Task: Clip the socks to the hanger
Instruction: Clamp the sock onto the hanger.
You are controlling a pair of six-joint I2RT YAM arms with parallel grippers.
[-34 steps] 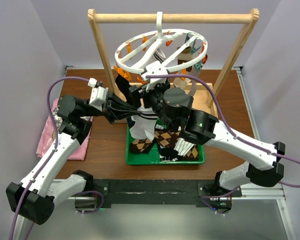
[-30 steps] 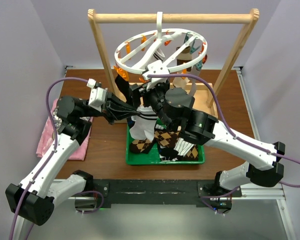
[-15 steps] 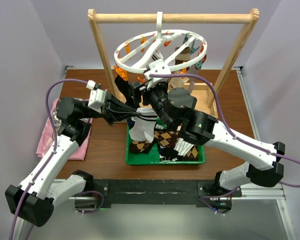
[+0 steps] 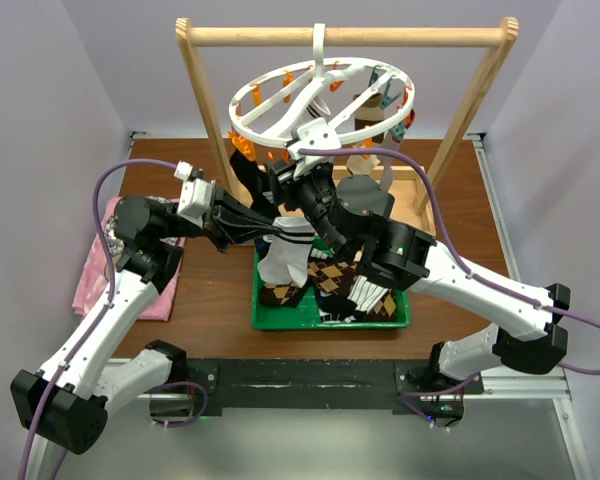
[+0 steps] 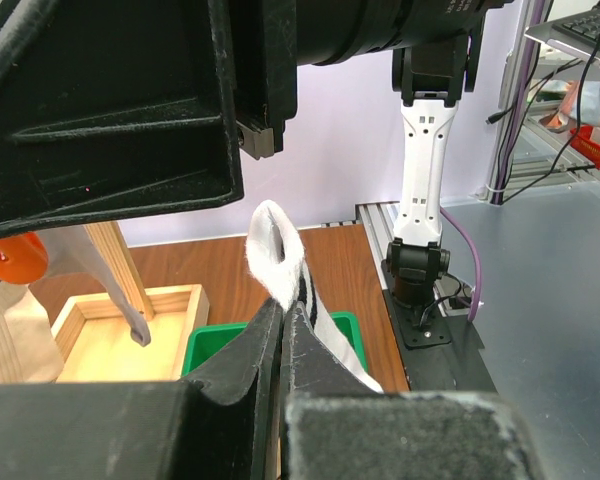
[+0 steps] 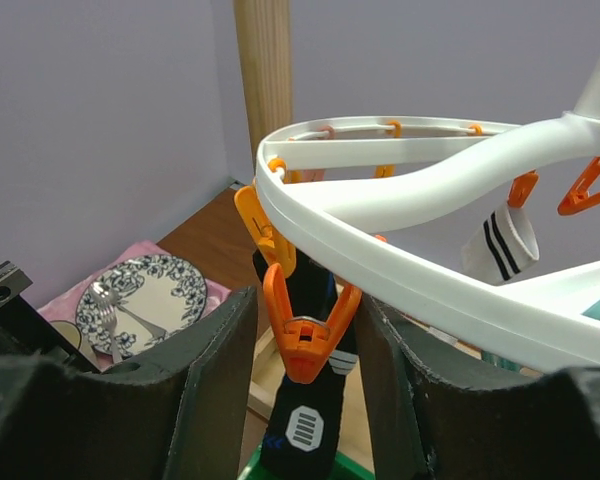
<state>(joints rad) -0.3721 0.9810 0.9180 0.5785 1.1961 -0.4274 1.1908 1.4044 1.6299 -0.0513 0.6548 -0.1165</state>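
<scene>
Nearest us, on the brown surface, a green tray holds several socks not yet hung, incl. brown argyle socks.

Just above the tray's far-left corner, the left gripper is clamped shut on the cuff of a white striped sock. The cuff loops up out of the jaws and the rest hangs down toward the tray.

Next out, the right gripper reaches up under the near rim of the hanger. Its pads sit against the two wings of an orange peg, one each side, so it grips the peg. We can't tell whether the peg's mouth is open yet.

Behind that peg a black sock hangs already clipped, and further round the ring hangs a white sock w/ dark bands. The hanger's hook is over the bar of a wooden frame at the back.

Our read: the task is partway. At least two socks are up, one is in hand below the peg but not yet in it, and several are left in the tray.
</scene>
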